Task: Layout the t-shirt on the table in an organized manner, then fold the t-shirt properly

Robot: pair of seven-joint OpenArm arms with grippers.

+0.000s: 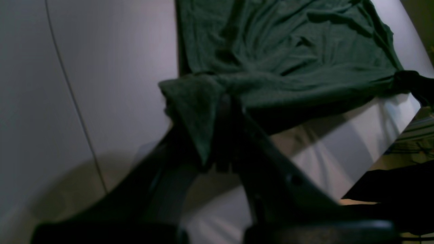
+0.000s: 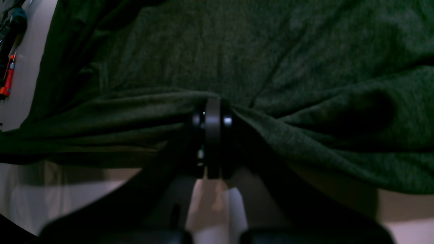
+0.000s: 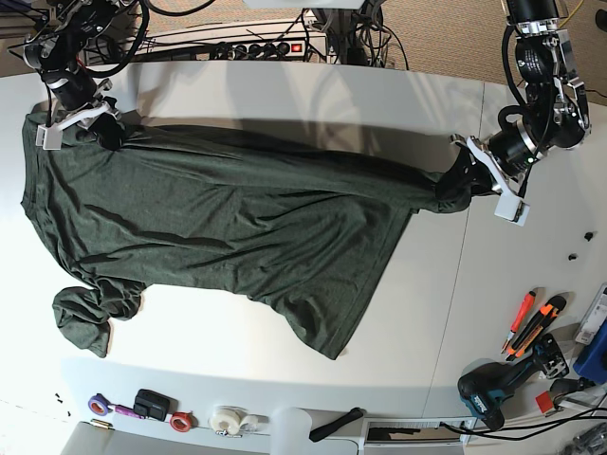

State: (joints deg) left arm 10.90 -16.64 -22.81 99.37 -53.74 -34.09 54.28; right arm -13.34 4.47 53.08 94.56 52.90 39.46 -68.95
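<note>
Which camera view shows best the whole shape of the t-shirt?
The base view: the t-shirt is seen from above, stretched across the table, one sleeve bunched at lower left. The left wrist view shows only a wrinkled part at the left gripper; the right wrist view shows only folds around the right gripper.

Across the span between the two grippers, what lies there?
In the base view, only the dark green soft fabric t-shirt lies there, stretched over the wide white table between the left gripper and right gripper.

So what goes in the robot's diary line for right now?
left end effector: shut on t-shirt | right end effector: shut on t-shirt | t-shirt: stretched over table
</note>
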